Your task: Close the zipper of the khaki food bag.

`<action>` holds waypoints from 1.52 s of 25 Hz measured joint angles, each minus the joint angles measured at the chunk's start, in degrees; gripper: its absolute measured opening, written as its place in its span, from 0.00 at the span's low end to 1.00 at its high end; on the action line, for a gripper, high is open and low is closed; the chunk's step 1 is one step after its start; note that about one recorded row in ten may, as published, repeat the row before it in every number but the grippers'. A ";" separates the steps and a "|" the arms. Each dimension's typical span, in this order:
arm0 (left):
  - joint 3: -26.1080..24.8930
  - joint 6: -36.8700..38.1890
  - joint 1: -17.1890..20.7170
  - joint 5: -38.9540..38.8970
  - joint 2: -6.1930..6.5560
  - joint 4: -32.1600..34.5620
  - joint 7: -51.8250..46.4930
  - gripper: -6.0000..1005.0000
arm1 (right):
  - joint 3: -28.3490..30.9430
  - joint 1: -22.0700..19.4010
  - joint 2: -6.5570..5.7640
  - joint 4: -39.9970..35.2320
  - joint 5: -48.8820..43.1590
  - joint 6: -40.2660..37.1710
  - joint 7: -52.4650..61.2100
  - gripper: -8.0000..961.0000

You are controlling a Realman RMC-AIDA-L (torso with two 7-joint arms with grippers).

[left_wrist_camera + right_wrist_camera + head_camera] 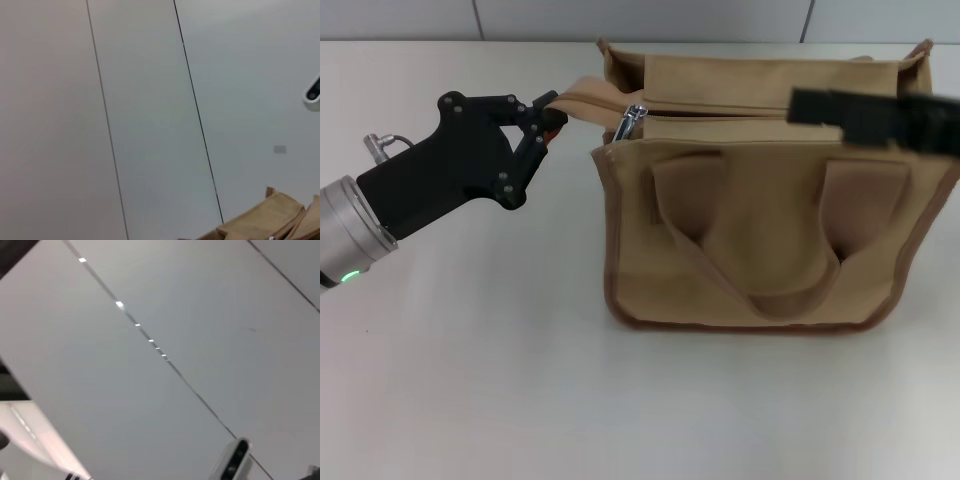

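The khaki food bag (pixel 760 240) stands on the white table, right of the middle, with a handle hanging down the front. A corner of it shows in the left wrist view (pixel 270 215). The zipper (pixel 720 112) runs along the top. Its silver slider (pixel 633 122) sits near the bag's left end. My left gripper (pixel 548 118) is shut on the khaki tape end that sticks out from the bag's left end. My right gripper (pixel 812 105) is a blurred black shape over the right part of the zipper line. The right wrist view shows mostly wall.
The white table (pixel 470 380) spreads in front of and left of the bag. A grey panelled wall (pixel 720 18) stands right behind the bag.
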 joint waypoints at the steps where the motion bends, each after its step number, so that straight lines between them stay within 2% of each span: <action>1: 0.01 0.05 0.00 -0.20 0.00 0.00 0.02 0.03 | 0.02 0.67 -0.19 -0.40 0.01 1.00 2.22 0.80; 2: 0.01 0.17 0.01 -0.52 0.00 0.03 0.05 0.03 | 0.07 1.60 -0.45 -1.37 0.02 3.05 6.32 0.80; 10: 0.39 0.30 -0.73 -1.09 0.00 -0.10 0.08 0.03 | -0.71 3.90 -0.67 -4.39 -0.34 10.08 16.52 0.80; 18: 0.46 0.42 -1.37 -1.15 0.01 0.03 -0.05 0.04 | -6.13 8.19 -1.12 -4.69 -4.17 15.12 23.06 0.80; 28: 0.24 0.57 -2.05 -1.82 0.01 0.17 -0.63 0.04 | -9.50 10.17 -1.13 -4.82 -7.34 18.40 25.74 0.80; 38: 0.34 0.69 -3.28 -1.85 0.00 -0.18 -0.96 0.04 | -13.25 11.42 -0.42 -4.16 -7.44 21.14 26.01 0.80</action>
